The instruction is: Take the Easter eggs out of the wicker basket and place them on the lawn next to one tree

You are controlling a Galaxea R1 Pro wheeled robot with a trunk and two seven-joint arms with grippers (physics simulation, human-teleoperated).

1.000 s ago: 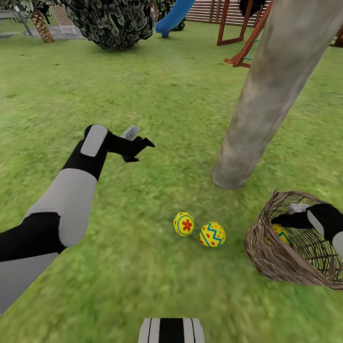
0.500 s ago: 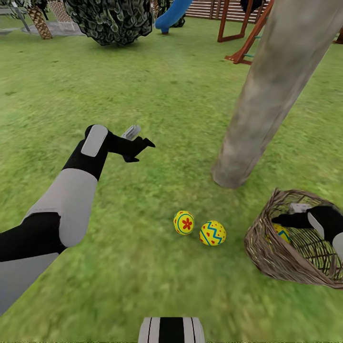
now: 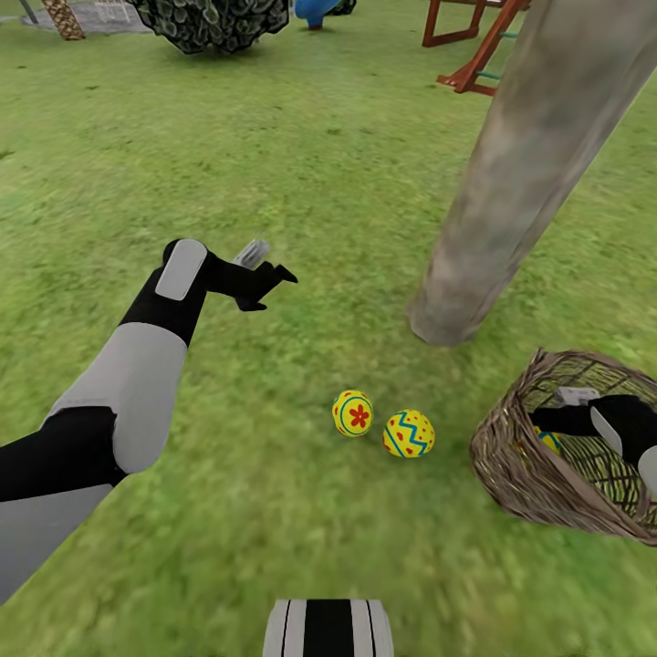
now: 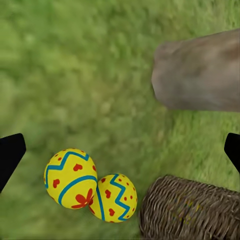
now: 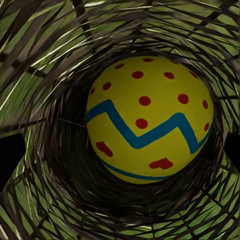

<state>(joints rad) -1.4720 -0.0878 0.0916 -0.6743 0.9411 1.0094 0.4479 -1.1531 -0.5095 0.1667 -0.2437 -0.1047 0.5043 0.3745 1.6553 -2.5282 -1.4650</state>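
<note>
Right tool (image 3: 547, 422) inside wicker basket (image 3: 511, 461), fingers apart around third egg (image 5: 149, 120); left tool (image 3: 269, 274) apart, empty, above lawn (image 3: 274, 137).

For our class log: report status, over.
Left gripper open over lawn. Right gripper open inside brown wicker basket, facing last yellow egg. Two painted eggs beside grey tree trunk.
</note>
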